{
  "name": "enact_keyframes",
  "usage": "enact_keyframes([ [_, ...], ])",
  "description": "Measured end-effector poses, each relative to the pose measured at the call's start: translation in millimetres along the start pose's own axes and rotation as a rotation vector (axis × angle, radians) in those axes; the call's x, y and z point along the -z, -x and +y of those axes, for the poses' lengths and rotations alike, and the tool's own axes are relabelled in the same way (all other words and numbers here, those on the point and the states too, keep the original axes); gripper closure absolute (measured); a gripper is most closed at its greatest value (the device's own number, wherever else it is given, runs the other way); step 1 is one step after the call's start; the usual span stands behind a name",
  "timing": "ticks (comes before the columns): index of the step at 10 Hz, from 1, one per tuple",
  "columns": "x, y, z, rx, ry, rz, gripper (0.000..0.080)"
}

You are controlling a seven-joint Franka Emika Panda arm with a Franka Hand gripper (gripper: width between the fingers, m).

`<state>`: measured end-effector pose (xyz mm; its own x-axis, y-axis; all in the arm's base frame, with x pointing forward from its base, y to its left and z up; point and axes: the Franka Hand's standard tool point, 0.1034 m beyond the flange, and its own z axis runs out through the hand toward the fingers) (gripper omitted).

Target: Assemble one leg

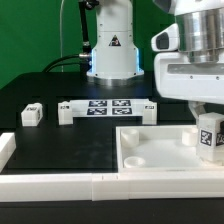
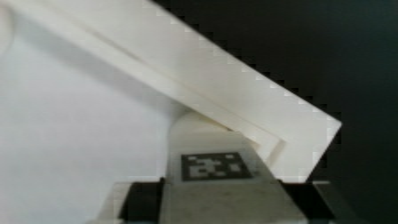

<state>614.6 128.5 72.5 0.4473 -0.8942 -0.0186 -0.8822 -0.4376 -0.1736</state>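
My gripper (image 1: 209, 128) is shut on a leg (image 1: 209, 136), a small white block with a black-and-white tag, held upright over the right corner of the large white tray-like part (image 1: 150, 146). In the wrist view the leg (image 2: 217, 160) sits between my two dark fingers (image 2: 143, 200), its tag facing the camera, close to the tray's raised rim corner (image 2: 267, 100). Another leg (image 1: 31, 115) lies loose on the black table at the exterior view's left. A third leg (image 1: 66, 111) stands near the marker board's left end.
The marker board (image 1: 108, 107) lies at the back centre, in front of the robot base (image 1: 112, 50). A white rail (image 1: 60, 184) runs along the table's front edge, with a white block (image 1: 5, 150) at its left.
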Motion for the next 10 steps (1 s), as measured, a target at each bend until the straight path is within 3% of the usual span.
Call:
enact_keyframes([
  [2, 0.1, -0.3, 0.0, -0.139, -0.011, -0.022, 0.0506],
  [4, 0.0, 0.2, -0.1, -0.081, -0.012, -0.024, 0.0506],
  [6, 0.1, -1.5, 0.3, 0.104, -0.013, -0.021, 0.0202],
  [10, -0.3, 0.3, -0.1, 0.727, 0.004, -0.001, 0.0153],
])
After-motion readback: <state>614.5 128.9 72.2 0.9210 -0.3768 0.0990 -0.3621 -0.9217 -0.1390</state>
